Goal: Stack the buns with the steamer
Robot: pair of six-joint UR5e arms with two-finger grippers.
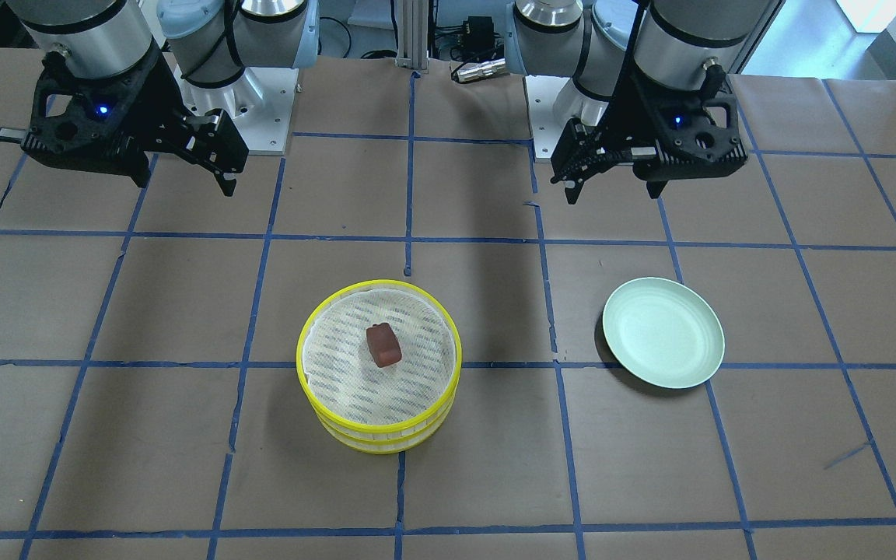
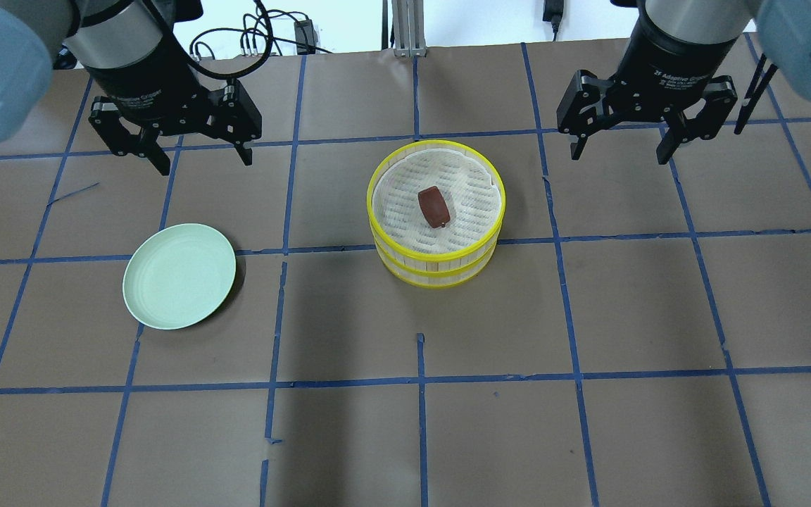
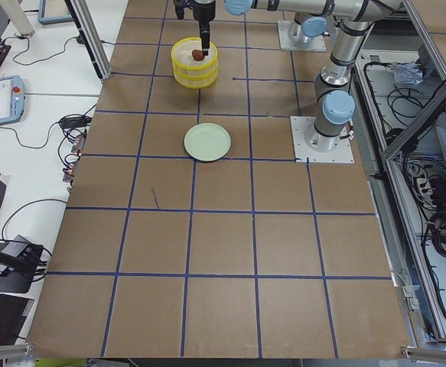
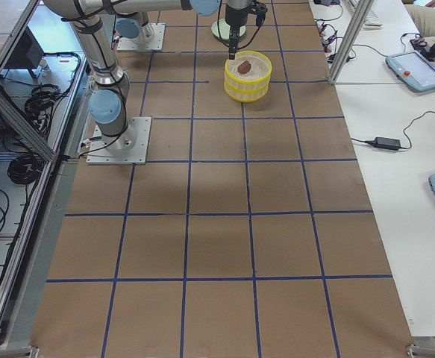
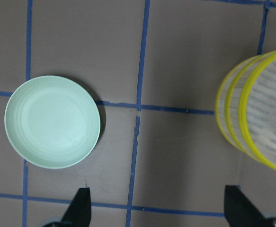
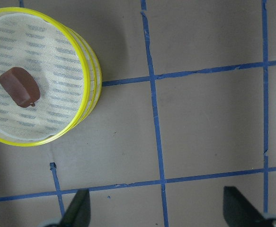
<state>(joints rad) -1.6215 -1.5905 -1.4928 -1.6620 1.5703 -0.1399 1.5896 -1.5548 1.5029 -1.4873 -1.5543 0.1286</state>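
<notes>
Two yellow-rimmed steamer trays point(image 2: 436, 269) stand stacked at the table's middle. The dark reddish-brown bun point(image 2: 434, 207) lies on the top tray's white liner; it also shows in the front view point(image 1: 383, 344) and the right wrist view point(image 6: 19, 87). The white bun is out of view. My left gripper point(image 2: 206, 163) is open and empty, hovering behind and between the plate and the steamer. My right gripper point(image 2: 618, 156) is open and empty, hovering to the right of the steamer and behind it. Both are well above the table.
An empty pale green plate point(image 2: 179, 285) sits to the left of the steamer, also in the left wrist view point(image 5: 52, 121). The table is brown paper with a blue tape grid. The arms' base plates and cables lie at the robot's edge.
</notes>
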